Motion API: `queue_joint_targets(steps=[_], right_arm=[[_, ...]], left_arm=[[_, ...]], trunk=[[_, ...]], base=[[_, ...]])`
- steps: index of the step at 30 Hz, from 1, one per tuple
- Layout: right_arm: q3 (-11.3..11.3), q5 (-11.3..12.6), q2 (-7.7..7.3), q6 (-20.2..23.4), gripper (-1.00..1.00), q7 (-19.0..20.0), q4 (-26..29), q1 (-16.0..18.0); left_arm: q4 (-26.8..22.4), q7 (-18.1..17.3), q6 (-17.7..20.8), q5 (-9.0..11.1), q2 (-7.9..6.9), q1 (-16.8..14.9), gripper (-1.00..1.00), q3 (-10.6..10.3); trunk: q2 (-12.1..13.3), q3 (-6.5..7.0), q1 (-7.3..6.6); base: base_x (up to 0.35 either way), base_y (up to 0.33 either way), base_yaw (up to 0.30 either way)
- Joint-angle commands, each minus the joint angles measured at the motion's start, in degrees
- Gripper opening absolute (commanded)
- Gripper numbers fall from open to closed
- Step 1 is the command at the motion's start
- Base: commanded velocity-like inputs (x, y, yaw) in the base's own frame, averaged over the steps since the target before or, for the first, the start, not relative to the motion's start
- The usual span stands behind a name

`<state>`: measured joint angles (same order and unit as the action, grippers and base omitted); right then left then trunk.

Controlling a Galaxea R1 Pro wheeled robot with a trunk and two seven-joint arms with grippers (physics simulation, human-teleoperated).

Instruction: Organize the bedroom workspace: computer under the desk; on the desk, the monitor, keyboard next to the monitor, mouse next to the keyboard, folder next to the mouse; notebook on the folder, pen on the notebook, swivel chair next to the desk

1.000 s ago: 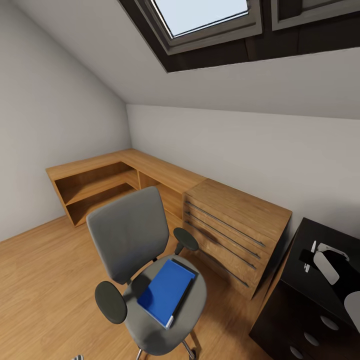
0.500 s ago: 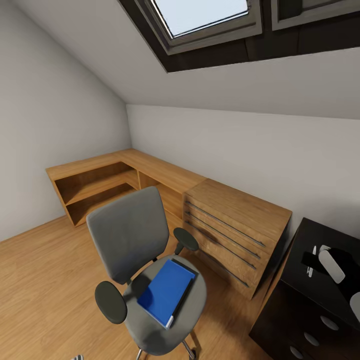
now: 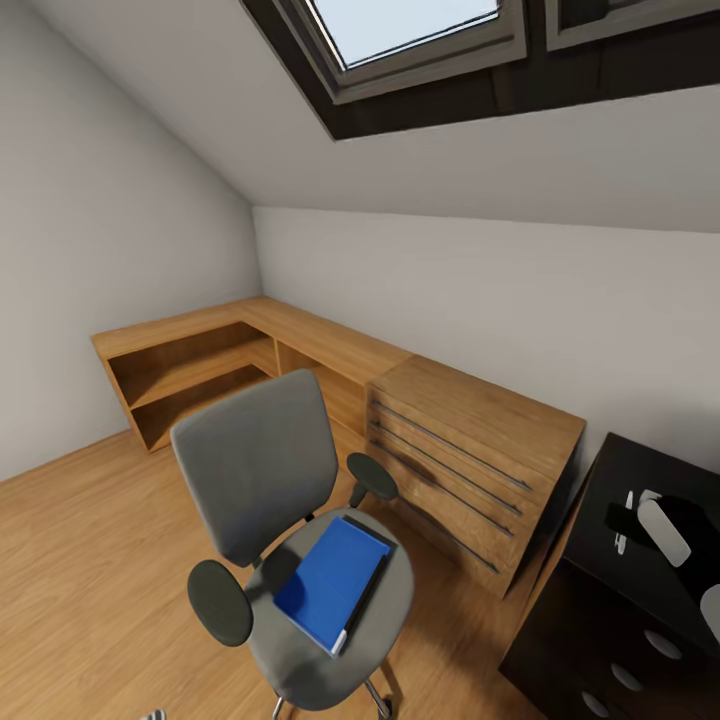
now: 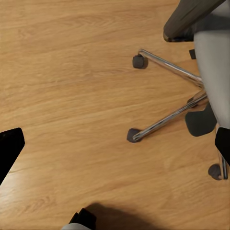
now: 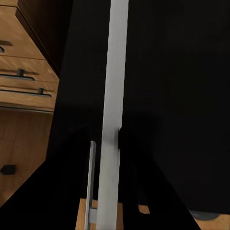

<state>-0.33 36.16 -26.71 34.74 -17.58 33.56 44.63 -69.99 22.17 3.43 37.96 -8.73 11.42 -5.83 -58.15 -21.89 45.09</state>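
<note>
The head camera looks from above and forward into the attic corner, the swivel chair lower centre and the black surface at lower right. The left wrist camera faces straight down, near the floor, sharing the chair's base. The right wrist camera hangs close over the surface.

An attic room in a home, fitted out as a study corner; a skylight sits in the sloping white ceiling; wood flooring; a low wooden corner shelf and dresser line the wall; a swivel chair stands near the black desk.
</note>
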Motion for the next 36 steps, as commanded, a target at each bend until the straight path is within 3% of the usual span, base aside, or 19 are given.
queue_joint_targets(steps=[1, 5, 23, 36], right_arm=[[0.0, 0.7, -0.01, 0.2, -1.00, -0.5, 0.1, 0.0], [0.0, 0.7, 0.07, 0.1, -1.00, -0.5, 0.1, 0.0], [0.0, 0.7, 0.08, -0.1, -1.00, -0.4, 0.1, 0.0], [0.1, 0.6, 0.20, -0.3, -1.00, -0.5, 0.1, 0.0]], left_arm=[[-0.1, 0.4, 0.2, 0.3, -0.06, 0.0, 1.00, -0.1], [-0.1, 0.4, 0.2, 0.3, -0.06, 0.0, 1.00, -0.1], [-0.1, 0.4, 0.2, 0.3, -0.06, 0.0, 1.00, -0.1], [-0.1, 0.4, 0.2, 0.3, -0.06, 0.0, 1.00, -0.2]], trunk=[[-0.5, -0.24, 0.24], [-0.5, -0.24, 0.24], [-7.7, -3.48, 4.19], [-7.7, -3.48, 4.19]], base=[[0.000, 0.000, 0.000], [0.000, 0.000, 0.000], [0.000, 0.000, 0.000], [0.000, 0.000, 0.000]])
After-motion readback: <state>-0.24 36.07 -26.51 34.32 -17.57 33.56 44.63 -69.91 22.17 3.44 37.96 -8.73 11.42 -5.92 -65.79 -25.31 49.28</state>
